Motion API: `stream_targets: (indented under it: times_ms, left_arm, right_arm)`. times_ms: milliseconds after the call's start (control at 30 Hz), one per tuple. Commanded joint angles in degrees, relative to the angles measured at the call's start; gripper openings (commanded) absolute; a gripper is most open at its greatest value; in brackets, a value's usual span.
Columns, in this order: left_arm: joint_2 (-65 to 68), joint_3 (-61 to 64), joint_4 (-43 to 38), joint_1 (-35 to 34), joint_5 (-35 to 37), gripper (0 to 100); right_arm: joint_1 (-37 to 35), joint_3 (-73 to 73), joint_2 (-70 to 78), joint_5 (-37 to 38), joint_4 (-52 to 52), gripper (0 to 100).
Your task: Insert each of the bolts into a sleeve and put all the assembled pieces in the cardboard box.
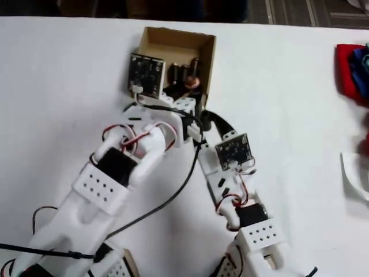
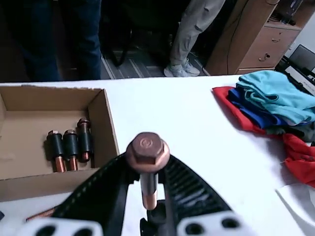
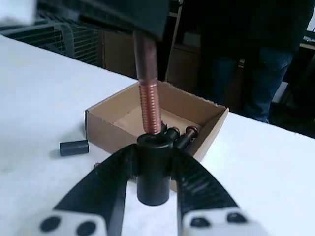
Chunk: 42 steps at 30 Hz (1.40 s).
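Observation:
In the left wrist view my left gripper (image 2: 147, 167) is shut on a copper bolt (image 2: 147, 152), hex head up and shaft pointing down. In the right wrist view my right gripper (image 3: 154, 160) is shut on an upright black sleeve (image 3: 154, 172). The bolt's threaded end (image 3: 150, 108) is just above the top of that sleeve. Both grippers meet just in front of the cardboard box (image 1: 176, 36). Three assembled pieces (image 2: 70, 147) lie side by side inside the box (image 2: 103, 123). A loose black sleeve (image 3: 74, 147) lies on the table beside the box (image 3: 113, 129). A loose bolt (image 2: 40, 215) lies near the box's front.
A pile of red, blue and teal cloth (image 2: 266, 101) lies on the white table off to the right, also at the table's right edge (image 1: 353, 66). A white object (image 1: 354, 176) sits below it. Cables (image 1: 173, 196) run between the arms.

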Motion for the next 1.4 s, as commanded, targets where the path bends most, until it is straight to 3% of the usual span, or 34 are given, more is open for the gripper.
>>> stream_targets:
  times_ms: [0, 267, 667, 833, 1133, 1367]
  left_arm:
    - [-0.4, 2.0, -0.2, 1.3, 0.3, 2]
    - [-0.5, 2.6, -0.3, 5.7, 0.3, 2]
    - [-0.6, 2.5, -0.2, 5.4, 0.4, 2]
    - [-0.1, 0.9, 0.2, 2.6, 11.9, 2]
    - [0.7, 0.4, 0.3, 0.9, 12.7, 2]
    - [15.0, -13.8, 8.7, 0.8, 12.2, 2]
  right_arm:
    - [0.7, -0.9, -1.4, -0.6, -1.6, 2.0]
    - [0.7, -0.9, -1.4, -0.6, -1.6, 2.0]
    - [0.9, -0.9, -1.4, -0.6, -2.9, 2.0]
    - [1.5, -0.9, -1.4, -0.6, -11.0, 2.0]
    - [1.3, -0.9, -1.8, -0.4, -12.8, 2.0]
    - [1.5, -0.9, -1.8, -0.1, -13.1, 2.0]
